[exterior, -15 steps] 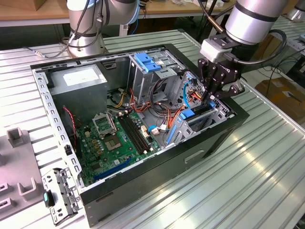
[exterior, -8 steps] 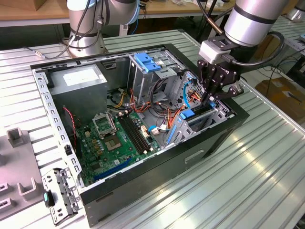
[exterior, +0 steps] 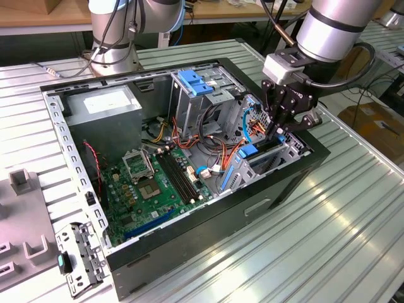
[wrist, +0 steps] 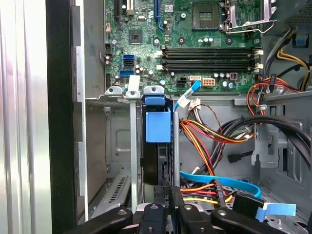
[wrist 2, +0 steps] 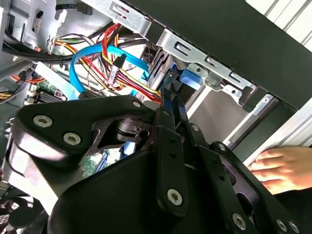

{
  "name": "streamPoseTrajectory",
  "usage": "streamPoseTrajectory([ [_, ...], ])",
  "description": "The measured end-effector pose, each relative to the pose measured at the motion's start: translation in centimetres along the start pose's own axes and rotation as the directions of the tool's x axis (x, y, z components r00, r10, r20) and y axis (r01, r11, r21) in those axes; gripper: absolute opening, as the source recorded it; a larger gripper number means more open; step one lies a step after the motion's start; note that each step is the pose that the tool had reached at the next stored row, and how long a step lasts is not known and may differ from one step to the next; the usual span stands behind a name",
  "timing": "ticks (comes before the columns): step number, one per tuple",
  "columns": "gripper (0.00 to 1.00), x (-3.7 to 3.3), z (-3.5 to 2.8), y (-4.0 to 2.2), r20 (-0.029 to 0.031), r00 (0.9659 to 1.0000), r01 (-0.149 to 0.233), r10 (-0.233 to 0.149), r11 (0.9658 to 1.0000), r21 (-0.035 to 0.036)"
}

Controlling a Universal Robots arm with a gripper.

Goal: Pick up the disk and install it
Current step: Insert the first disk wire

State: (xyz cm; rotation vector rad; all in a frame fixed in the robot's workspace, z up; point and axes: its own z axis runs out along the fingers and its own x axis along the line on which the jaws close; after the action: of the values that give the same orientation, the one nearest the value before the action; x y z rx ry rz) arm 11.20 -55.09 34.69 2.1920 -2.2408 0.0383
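Inside the open black desktop computer case point(exterior: 208, 221), at the corner nearest the exterior view's right, the black two-fingered gripper point(exterior: 278, 131) reaches down onto the disk point(exterior: 262, 153), a flat drive carried in blue plastic rails. Disk position: standing on edge in a slot of the grey metal drive bay point(exterior: 285, 155), directly beneath the gripper and between its fingertips. Gripper state: both wrist views show the slim black fingers point(wrist 2: 169, 105) drawn close together on the disk's upper edge, clamped on it. Appearance, first wrist view: a thin dark body edge-on point(wrist: 152, 161), a bright blue plastic tab point(wrist: 158, 124) on its face, a blue rounded rail end above, grey slot walls on either side. Orientation: broad faces vertical; long axis lying along the slot, running from the gripper toward the green motherboard point(exterior: 148, 189). Adjacent items: bundled red, yellow and orange wires and a light-blue flat data cable point(wrist: 229, 183) just beside the bay. Person's hand point(wrist 2: 282, 168) resting outside the case.
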Motion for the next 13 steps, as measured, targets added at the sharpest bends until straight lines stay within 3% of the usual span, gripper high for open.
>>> streamPoseTrajectory([
  [7, 0.17, 0.0, 0.25, 0.03, -0.0002, 1.0, 0.0, 0.0, 1.0, 0.0],
  [13, 0.17, -0.01, 0.02, 0.03, 0.0002, 1.0, -0.001, 0.001, 1.0, 0.0],
])
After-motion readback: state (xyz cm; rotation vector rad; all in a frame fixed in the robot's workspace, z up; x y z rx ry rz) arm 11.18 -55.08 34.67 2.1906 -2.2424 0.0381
